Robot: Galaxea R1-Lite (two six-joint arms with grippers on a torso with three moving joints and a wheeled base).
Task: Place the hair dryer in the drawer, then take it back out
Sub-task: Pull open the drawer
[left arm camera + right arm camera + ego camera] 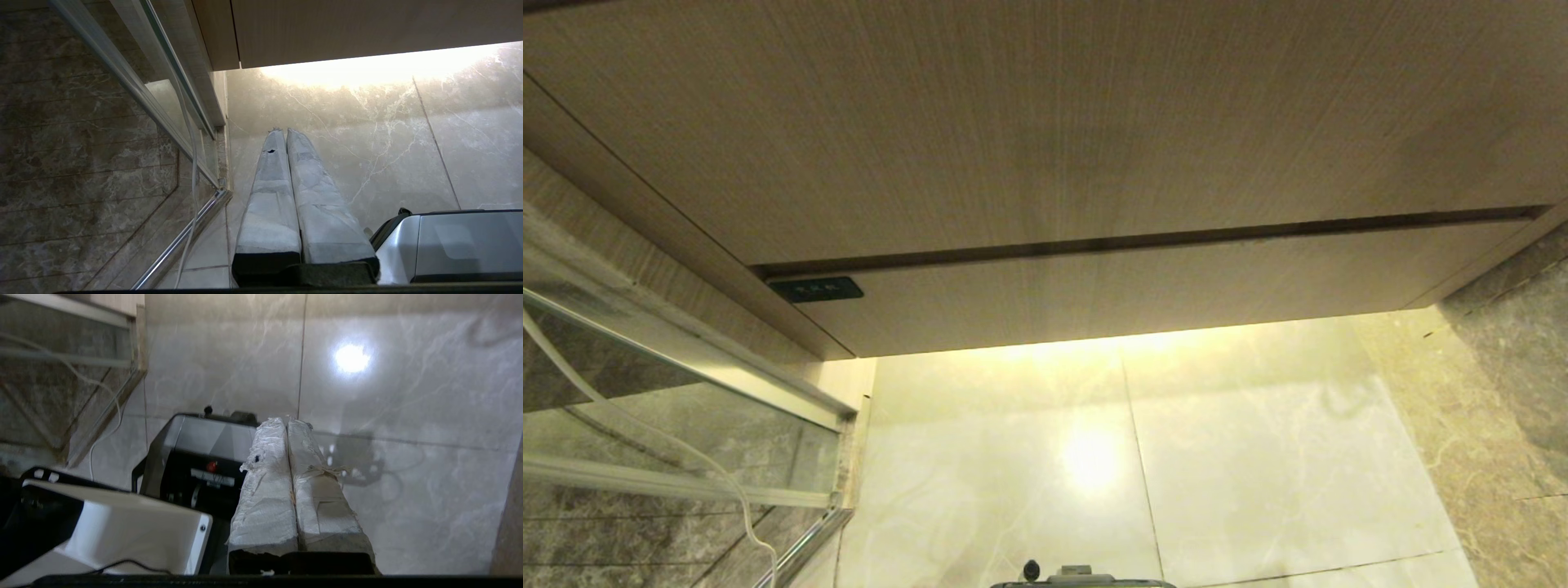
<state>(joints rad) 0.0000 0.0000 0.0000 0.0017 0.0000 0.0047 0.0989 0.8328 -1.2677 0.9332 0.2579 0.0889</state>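
Drawer [1143, 286] closed: one wide front, long axis level across the head view, one black label [815, 288] at its left corner, taller plain panel [1045, 122] above. Both end effectors hang low over the marble floor [1258, 457], drawer up and ahead of them. Right end effector [288, 421] and left end effector [282, 130]: tips together, empty. Which is nearer: can't tell. Hair dryer: none visible; one white cord [645, 425] at left.
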